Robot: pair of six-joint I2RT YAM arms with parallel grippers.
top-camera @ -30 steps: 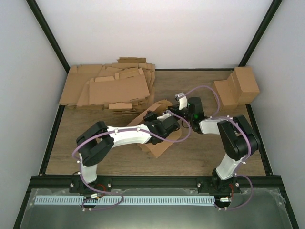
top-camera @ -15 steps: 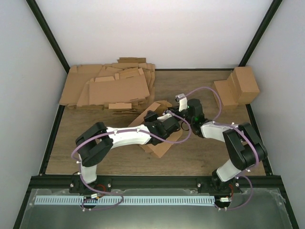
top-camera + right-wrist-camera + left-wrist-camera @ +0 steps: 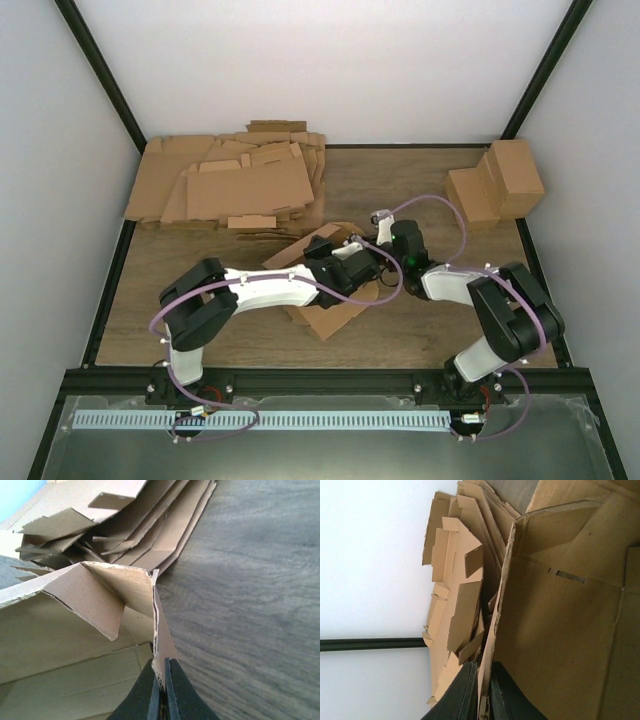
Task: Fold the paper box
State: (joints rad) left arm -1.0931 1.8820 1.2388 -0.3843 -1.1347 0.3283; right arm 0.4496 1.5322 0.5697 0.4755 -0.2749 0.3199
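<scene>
The paper box [image 3: 325, 305] is a brown die-cut cardboard piece, partly folded, in the middle of the table under both wrists. My left gripper [image 3: 352, 258] is shut on one raised wall of it; the left wrist view shows the wall's edge [image 3: 492, 645] pinched between the dark fingers [image 3: 465, 690]. My right gripper [image 3: 378, 262] is shut on a neighbouring upright wall; the right wrist view shows the wall [image 3: 161, 635] clamped between its fingers [image 3: 175, 690], with an inner flap [image 3: 87, 600] folded inward. The two grippers sit close together over the box.
A thick heap of flat cardboard sheets [image 3: 235, 185] lies at the back left and shows in both wrist views [image 3: 455, 580] [image 3: 125, 525]. Folded brown boxes [image 3: 500, 180] stand at the back right. Black frame rails border the wooden table [image 3: 450, 310].
The right gripper has moved slightly toward the near side, holding the box. The box's raised part has turned and lowered a little. The right arm's elbow has shifted right.
</scene>
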